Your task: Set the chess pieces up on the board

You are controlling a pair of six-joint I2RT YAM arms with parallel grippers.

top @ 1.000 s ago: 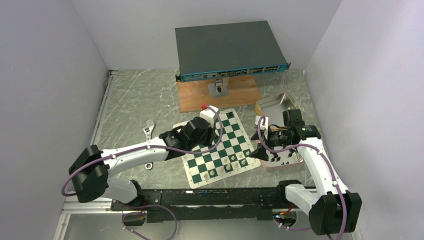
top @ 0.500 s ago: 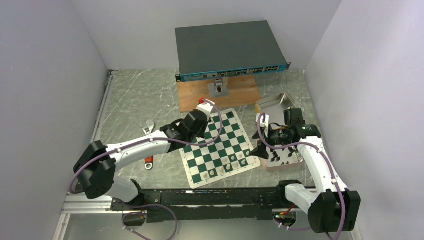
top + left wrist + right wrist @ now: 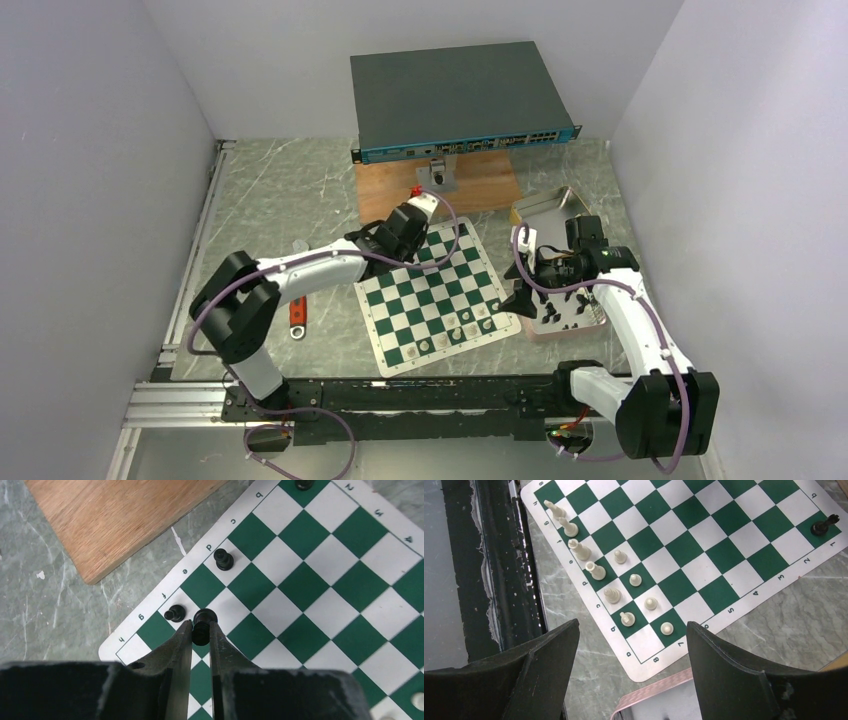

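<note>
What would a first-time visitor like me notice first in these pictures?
The green-and-white chess mat at the middle of the table, with white chessmen lined along its near edge. At its far left edge the left pincer pinches a black chess piece, while the right pincer gapes wide by the mat's right edge.

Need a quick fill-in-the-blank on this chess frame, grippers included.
The left gripper is shut on a ____ chess piece.
The right gripper hangs ____, holding nothing.
The board has white and ____ squares.
The tray beside the board is ____.
Missing: black; open; green; pink.
</note>
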